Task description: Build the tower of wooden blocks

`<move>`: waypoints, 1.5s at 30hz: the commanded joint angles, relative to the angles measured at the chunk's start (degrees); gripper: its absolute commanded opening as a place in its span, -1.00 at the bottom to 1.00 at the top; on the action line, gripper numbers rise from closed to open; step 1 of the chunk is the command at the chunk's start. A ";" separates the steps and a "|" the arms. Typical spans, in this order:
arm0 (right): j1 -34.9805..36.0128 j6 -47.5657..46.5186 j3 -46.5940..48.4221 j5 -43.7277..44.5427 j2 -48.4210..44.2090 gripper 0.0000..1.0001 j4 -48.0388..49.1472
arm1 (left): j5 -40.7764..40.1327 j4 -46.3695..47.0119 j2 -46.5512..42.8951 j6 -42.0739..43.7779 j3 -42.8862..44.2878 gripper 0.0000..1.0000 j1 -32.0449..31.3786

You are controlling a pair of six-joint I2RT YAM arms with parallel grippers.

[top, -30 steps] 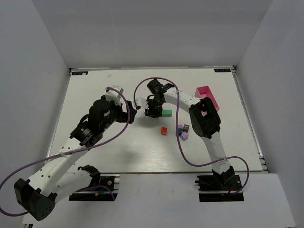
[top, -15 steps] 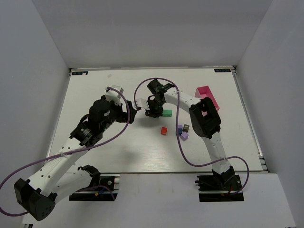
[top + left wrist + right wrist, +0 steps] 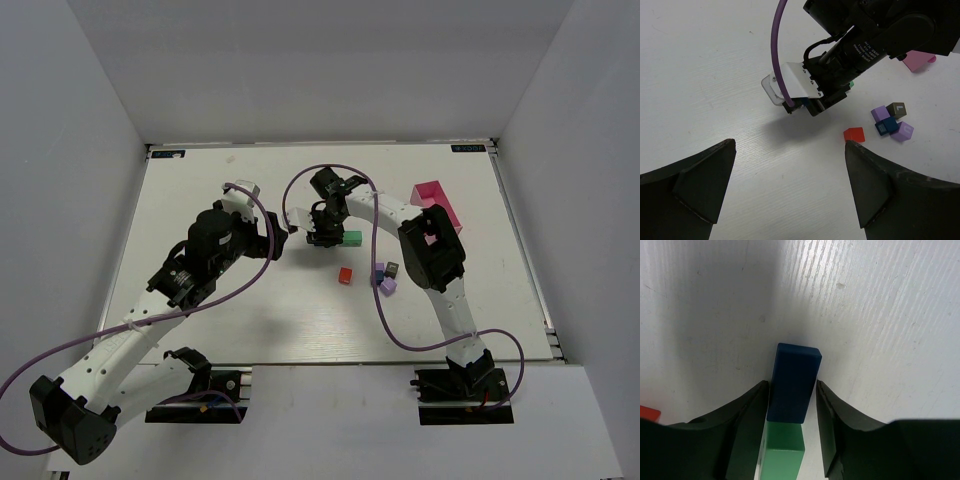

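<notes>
**Surroundings only: non-task items**

Worktop (image 3: 200, 200): white, rectangular, with dark trim along its edges. Close up, through my right wrist camera, I see fine parallel grain and a few small specks in the surface. A faint pinkish smudge (image 3: 229, 158) lies near the far edge, left of centre.

Small dark label (image 3: 168, 154) at the far left corner. A second label (image 3: 467, 148) near the far right corner. The print on both is too small to read.

Pink tray (image 3: 432, 192): rectangular, on the far right part of the worktop, set at a slant to its edges. Its near end is hidden from above. Contents: cannot tell.

Grey walls (image 3: 300, 70) enclose the worktop on the left, far and right sides.
</notes>
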 commanded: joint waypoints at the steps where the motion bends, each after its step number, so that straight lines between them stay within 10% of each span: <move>1: -0.38 -0.84 -1.04 1.22 -0.97 0.00 -2.53 | 0.29 0.81 -0.85 0.38 -0.67 1.00 0.25; 15: -0.20 0.74 -1.12 0.70 -1.23 0.09 -2.00 | 0.29 0.81 -0.85 0.38 -0.67 1.00 0.25; 24: -0.03 3.20 -1.38 -2.38 -3.69 0.81 -0.60 | 0.29 0.81 -0.85 0.38 -0.67 1.00 0.25; 36: -0.46 7.50 -6.83 -1.95 -19.06 0.81 5.89 | -1.81 0.28 -1.90 0.38 -0.67 1.00 0.25; 45: -4.76 28.85 -22.99 6.78 -38.03 0.60 17.70 | -1.82 0.81 -0.59 -2.16 -1.20 1.00 0.25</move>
